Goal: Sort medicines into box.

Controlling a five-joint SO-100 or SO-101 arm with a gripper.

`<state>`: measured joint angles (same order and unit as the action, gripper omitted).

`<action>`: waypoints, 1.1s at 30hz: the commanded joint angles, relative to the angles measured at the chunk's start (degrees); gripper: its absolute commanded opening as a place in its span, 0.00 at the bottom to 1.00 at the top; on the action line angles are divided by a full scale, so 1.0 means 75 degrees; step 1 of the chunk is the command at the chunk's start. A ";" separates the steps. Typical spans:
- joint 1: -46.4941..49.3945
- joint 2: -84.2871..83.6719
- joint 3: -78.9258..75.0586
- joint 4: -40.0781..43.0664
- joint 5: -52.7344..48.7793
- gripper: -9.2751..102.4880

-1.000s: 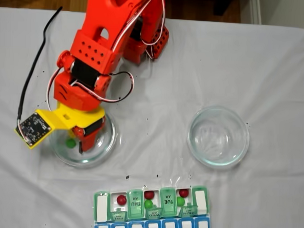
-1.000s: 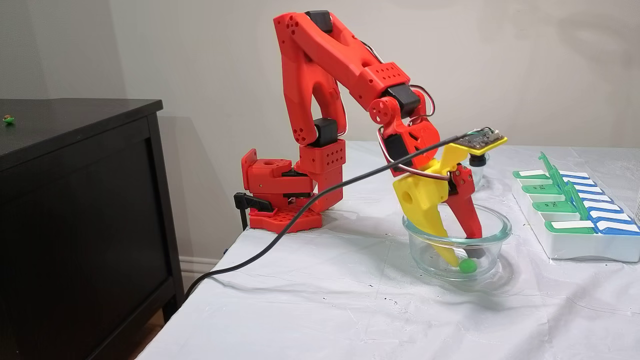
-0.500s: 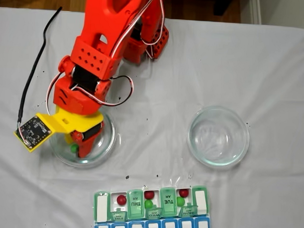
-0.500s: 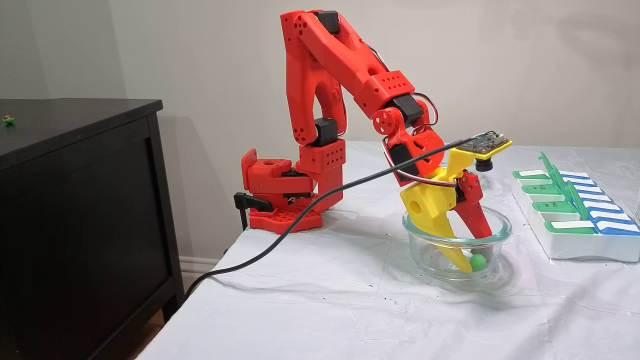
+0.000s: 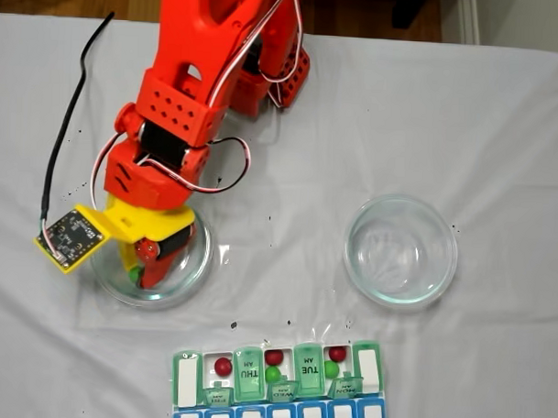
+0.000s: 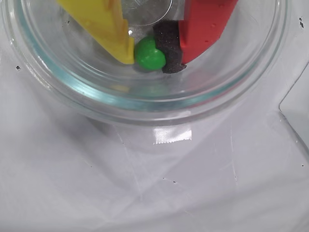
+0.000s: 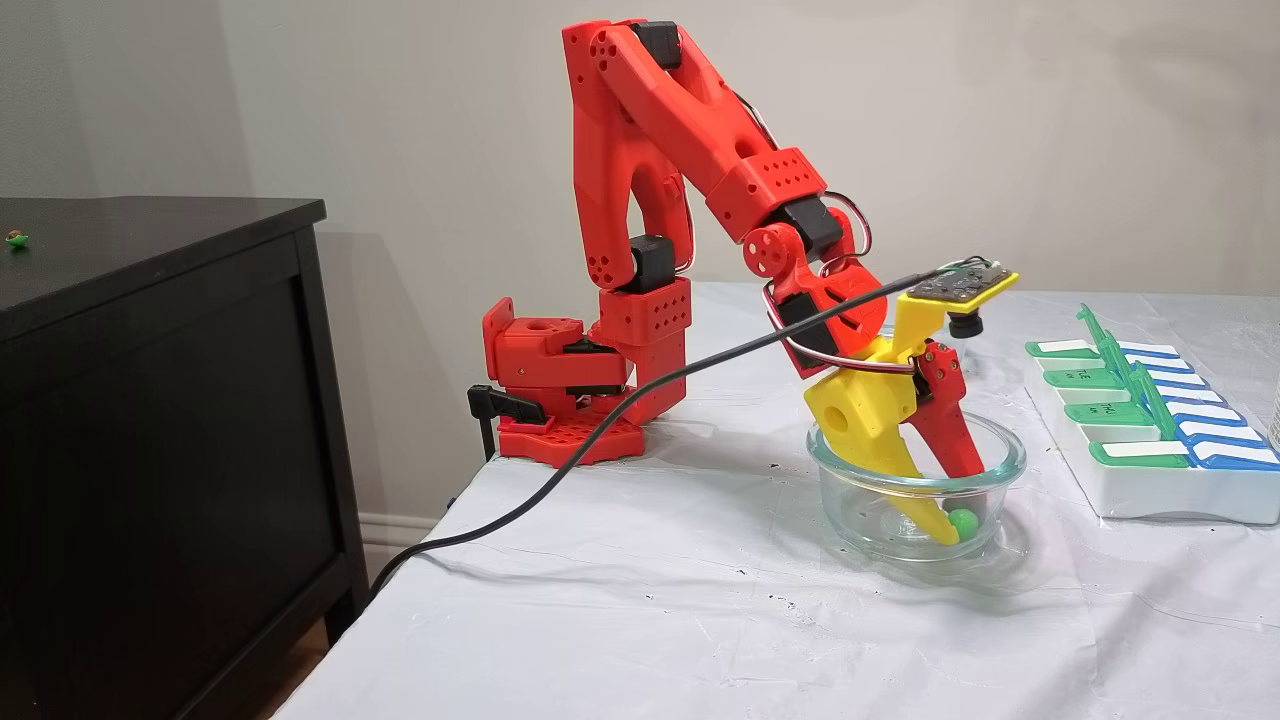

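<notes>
A bright green medicine ball (image 6: 149, 53) lies in the bottom of a clear glass dish (image 6: 145, 104), pinched between my yellow fingertip (image 6: 118, 41) and the black pad of my red finger (image 6: 169, 46). My gripper (image 6: 150, 57) is shut on it. In both fixed views the gripper (image 5: 141, 276) (image 7: 952, 528) reaches down into the dish (image 5: 200, 261) (image 7: 830, 455) with the ball (image 7: 962, 520) at its tips. The box (image 5: 186, 380) (image 7: 1160, 495) sits at the near table edge. Its open compartments hold red medicines (image 5: 223, 366) and green medicines (image 5: 272, 375).
A second, empty glass dish (image 5: 401, 250) stands to the right in the top-down fixed view. A black cable (image 7: 600, 420) trails from the wrist camera board off the table's left side. A dark cabinet (image 7: 150, 400) stands beside the table. Small black specks dot the white cloth.
The fingers have closed onto the green ball. Gripper and ball shifted slightly across the dish toward the box side, and the wrist has turned a little.
</notes>
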<state>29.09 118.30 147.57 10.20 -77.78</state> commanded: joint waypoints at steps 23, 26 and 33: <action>-0.2578 0.1383 -0.4418 0.4488 0.5285 0.08; -0.2848 0.0410 -0.4957 0.4195 0.5824 0.08; -0.3117 -0.0961 -0.6023 0.3809 0.6258 0.08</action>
<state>6.86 111.80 111.71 40.17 -31.82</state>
